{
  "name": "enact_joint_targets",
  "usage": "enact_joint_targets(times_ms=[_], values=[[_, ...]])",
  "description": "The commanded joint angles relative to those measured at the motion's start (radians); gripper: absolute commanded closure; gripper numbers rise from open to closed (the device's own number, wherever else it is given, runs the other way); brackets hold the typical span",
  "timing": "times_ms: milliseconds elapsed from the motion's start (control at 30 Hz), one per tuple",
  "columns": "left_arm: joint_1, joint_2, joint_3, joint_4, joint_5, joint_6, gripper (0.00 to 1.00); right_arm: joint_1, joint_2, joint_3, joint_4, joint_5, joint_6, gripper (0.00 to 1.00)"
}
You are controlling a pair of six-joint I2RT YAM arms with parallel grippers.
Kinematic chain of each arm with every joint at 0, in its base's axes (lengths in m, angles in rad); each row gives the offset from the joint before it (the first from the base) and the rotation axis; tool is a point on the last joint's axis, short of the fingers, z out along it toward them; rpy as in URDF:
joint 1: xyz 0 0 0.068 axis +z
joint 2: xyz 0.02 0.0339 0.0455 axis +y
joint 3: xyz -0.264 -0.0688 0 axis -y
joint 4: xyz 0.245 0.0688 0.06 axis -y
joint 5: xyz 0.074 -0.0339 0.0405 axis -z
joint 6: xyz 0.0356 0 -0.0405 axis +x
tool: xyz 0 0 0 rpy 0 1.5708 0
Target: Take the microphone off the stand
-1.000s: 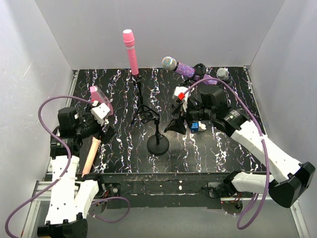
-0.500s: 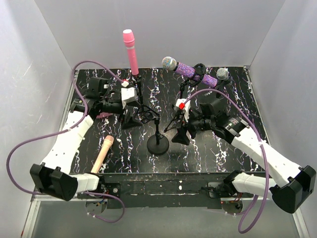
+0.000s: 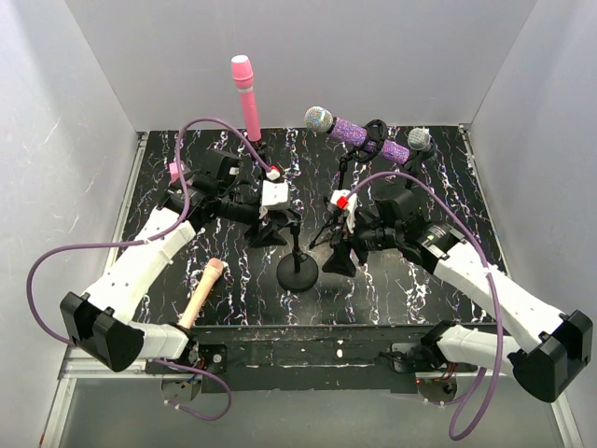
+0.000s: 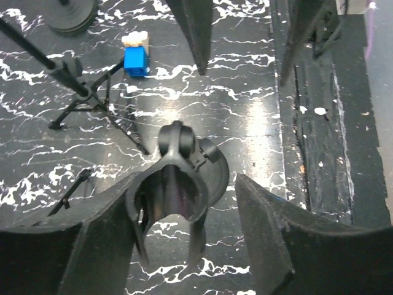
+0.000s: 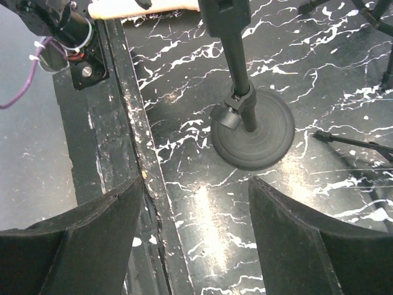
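A pink microphone [image 3: 246, 98] stands upright in a tripod stand at the back. A purple glitter microphone [image 3: 350, 131] lies tilted in a second stand, with a grey-headed microphone [image 3: 420, 140] behind it. A peach microphone [image 3: 203, 291] lies loose on the table. My left gripper [image 3: 280, 229] is at the top of the round-base stand [image 3: 298, 273]. In the left wrist view my left gripper [image 4: 182, 184] is open, with the stand's empty black clip [image 4: 178, 178] between its fingers and a small gap on the right. My right gripper [image 3: 338, 254] hangs open and holds nothing.
In the right wrist view my right gripper [image 5: 195, 184] is over the table's front edge [image 5: 138, 153], with the round base [image 5: 253, 138] just beyond. A small blue block [image 4: 136, 60] and tripod legs [image 4: 92, 104] are on the marbled table.
My left arm swung from the left edge to the middle, and its jaws narrowed around the empty clip. The peach microphone shifted slightly right. My right gripper moved a little toward the front.
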Motion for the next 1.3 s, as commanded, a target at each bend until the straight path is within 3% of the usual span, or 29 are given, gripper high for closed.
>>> enact_joint_targets(times_ms=[0, 133, 267, 533, 767, 1000, 1267], values=[[-0.013, -0.041, 0.008, 0.092, -0.081, -0.123, 0.44, 0.000, 0.073, 0.024, 0.068, -0.061, 0.089, 0.25], [-0.033, -0.088, -0.020, 0.152, -0.167, -0.276, 0.55, 0.004, 0.135, 0.023, 0.131, -0.112, 0.184, 0.25], [-0.041, -0.151, -0.050, 0.186, -0.285, -0.439, 0.76, 0.004, 0.184, 0.020, 0.166, -0.109, 0.305, 0.28], [-0.039, -0.246, -0.086, 0.144, -0.387, -0.511, 0.86, 0.005, 0.237, -0.031, 0.300, -0.130, 0.470, 0.39], [-0.039, -0.255, -0.080, 0.163, -0.537, -0.609, 0.99, 0.046, 0.314, -0.011, 0.401, -0.172, 0.545, 0.41], [-0.038, -0.275, -0.101, 0.176, -0.578, -0.657, 1.00, 0.053, 0.420, 0.070, 0.412, -0.126, 0.631, 0.44], [-0.033, -0.309, -0.109, 0.152, -0.559, -0.648, 1.00, 0.046, 0.472, 0.087, 0.453, -0.184, 0.700, 0.46]])
